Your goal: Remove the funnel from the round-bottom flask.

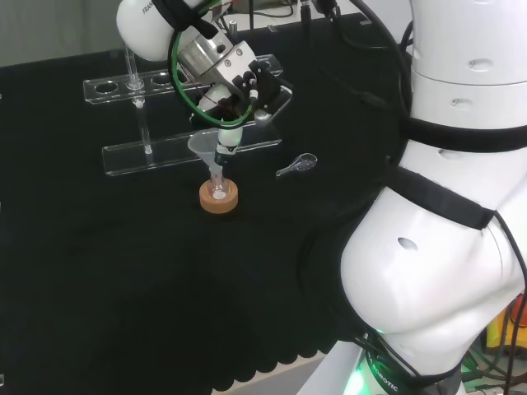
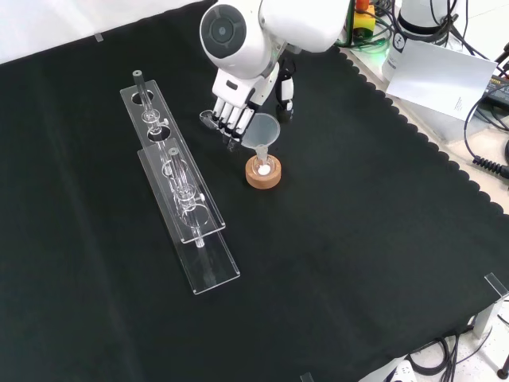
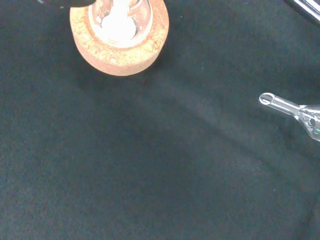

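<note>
- Where the black-clothed table (image 2: 358, 239) carries the ware, a clear rack (image 2: 179, 191) lies left in the front view.
- The robot hand (image 2: 238, 107) hangs with straight fingers beside the funnel (image 2: 262, 131), seemingly touching it.
- The funnel sits in the round-bottom flask (image 2: 262, 167) on its cork ring (image 2: 263, 177).

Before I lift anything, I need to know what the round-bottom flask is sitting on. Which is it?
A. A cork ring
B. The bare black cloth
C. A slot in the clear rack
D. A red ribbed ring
A: the round-bottom flask sits in a tan cork ring on the black cloth, with the funnel in its neck and the hand beside it.
</note>
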Tool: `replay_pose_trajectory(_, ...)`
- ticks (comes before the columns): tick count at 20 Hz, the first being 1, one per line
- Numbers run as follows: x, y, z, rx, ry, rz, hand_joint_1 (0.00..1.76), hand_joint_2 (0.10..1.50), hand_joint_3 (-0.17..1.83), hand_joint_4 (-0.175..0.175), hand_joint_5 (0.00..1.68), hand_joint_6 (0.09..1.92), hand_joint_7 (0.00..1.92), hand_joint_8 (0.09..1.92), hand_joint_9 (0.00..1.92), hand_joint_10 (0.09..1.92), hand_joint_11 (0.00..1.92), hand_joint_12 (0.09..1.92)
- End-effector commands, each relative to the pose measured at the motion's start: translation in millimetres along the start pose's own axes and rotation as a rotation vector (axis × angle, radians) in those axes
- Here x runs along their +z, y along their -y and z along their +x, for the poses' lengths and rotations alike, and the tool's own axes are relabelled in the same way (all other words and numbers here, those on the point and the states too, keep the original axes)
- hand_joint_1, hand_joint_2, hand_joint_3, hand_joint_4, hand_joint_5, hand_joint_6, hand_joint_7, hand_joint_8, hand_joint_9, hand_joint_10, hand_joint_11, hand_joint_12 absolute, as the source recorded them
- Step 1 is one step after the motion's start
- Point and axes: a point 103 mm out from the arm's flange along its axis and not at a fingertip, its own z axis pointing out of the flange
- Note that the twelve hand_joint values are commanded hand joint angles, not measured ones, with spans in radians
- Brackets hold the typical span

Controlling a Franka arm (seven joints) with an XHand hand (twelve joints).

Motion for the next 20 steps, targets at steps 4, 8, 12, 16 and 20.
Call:
replay_pose_trajectory(4,2.9,-6.6,4.1,-0.006,0.010,0.022,0.69,0.89,-0.17,-0.039,0.04,0.09,0.00,0.72,0.26,0.78,0.27,1.38)
replay_pose_trajectory(8,2.7,-7.0,4.7,-0.002,0.019,0.024,0.69,0.89,-0.17,-0.041,0.05,0.09,0.00,0.72,0.26,0.78,0.27,1.38)
replay_pose_trajectory(12,3.2,-6.2,2.3,0.002,0.028,0.016,0.69,0.89,-0.17,-0.045,0.09,0.09,0.01,0.73,0.27,0.78,0.27,1.38)
replay_pose_trajectory(16,4.6,-5.6,2.1,0.013,0.048,0.003,0.73,0.94,-0.17,-0.040,0.27,0.09,0.13,0.71,0.33,0.73,0.28,1.36)
replay_pose_trajectory(20,4.3,-5.7,3.6,0.023,0.070,-0.016,0.78,0.98,-0.17,-0.034,0.46,0.09,0.30,0.69,0.45,0.66,0.31,1.33)
